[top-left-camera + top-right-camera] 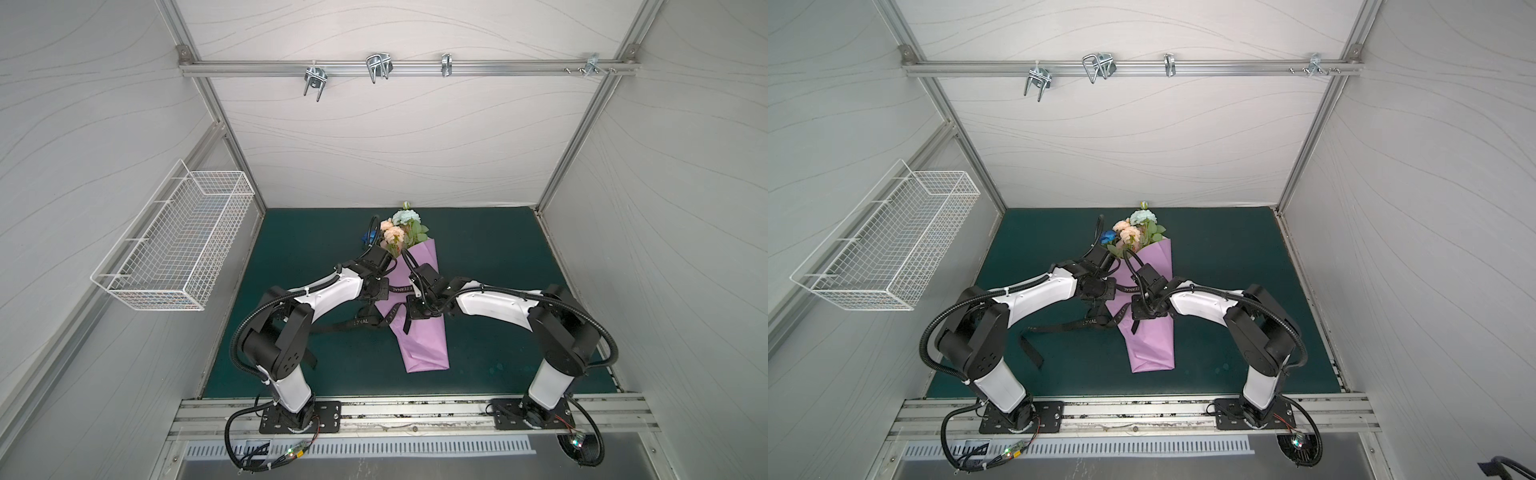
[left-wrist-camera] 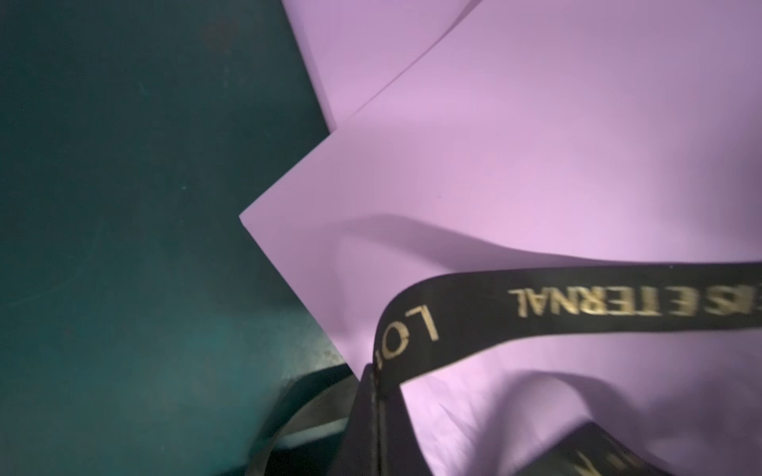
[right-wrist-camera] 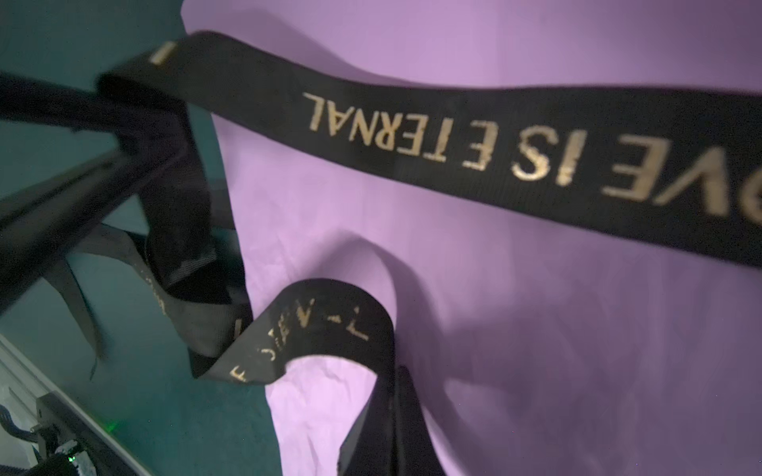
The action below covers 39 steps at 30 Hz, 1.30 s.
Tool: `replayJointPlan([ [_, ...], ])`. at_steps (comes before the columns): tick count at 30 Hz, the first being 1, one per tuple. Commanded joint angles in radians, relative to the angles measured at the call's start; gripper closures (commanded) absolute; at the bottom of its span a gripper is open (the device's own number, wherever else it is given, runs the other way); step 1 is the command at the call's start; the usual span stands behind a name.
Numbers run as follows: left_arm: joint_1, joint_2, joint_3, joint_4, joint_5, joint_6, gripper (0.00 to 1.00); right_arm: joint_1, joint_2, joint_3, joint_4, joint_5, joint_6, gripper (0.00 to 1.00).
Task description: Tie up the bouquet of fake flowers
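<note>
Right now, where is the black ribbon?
In both top views the black ribbon stretches across the lilac paper in the middle, its loose tail trailing left over the green mat.

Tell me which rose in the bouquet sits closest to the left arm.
The deep blue rose, at the left edge in a top view; the peach roses and the pale blue-white rose lie further right.

Stems of the bouquet of fake flowers (image 1: 401,232) concealed inside the lilac paper (image 1: 424,345); deep blue rose (image 1: 368,238) partly behind the left arm (image 1: 332,291). Lettering on the ribbon (image 2: 577,305) blurred, cut at the frame edge. Fingertips of the left gripper (image 2: 377,371) and right gripper (image 3: 396,383) masked by wrist housings in both top views.
</note>
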<state>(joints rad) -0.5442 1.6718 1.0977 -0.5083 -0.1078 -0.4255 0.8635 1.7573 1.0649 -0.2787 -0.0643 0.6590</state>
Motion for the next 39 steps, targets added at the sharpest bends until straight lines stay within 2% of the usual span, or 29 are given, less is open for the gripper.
replayJointPlan([
  [1,-0.006,-0.060,0.004,0.001,0.045,-0.023,1.00,-0.005,0.023,0.007,0.081,0.022,0.043,1.00],
  [6,-0.005,-0.108,-0.011,0.019,0.134,-0.049,1.00,-0.012,0.044,-0.009,0.191,0.072,0.089,1.00],
  [17,-0.006,-0.133,-0.062,0.120,0.340,-0.137,1.00,-0.033,0.095,-0.053,0.489,0.100,0.185,1.00],
  [26,-0.006,-0.138,-0.079,0.202,0.426,-0.188,1.00,-0.030,0.132,-0.131,0.737,0.093,0.226,1.00],
  [31,-0.005,-0.138,-0.120,0.247,0.485,-0.244,1.00,-0.031,0.190,-0.151,0.931,0.072,0.225,1.00],
  [39,-0.003,-0.153,-0.148,0.242,0.477,-0.285,1.00,-0.032,0.302,-0.149,1.204,0.034,0.211,1.00],
])
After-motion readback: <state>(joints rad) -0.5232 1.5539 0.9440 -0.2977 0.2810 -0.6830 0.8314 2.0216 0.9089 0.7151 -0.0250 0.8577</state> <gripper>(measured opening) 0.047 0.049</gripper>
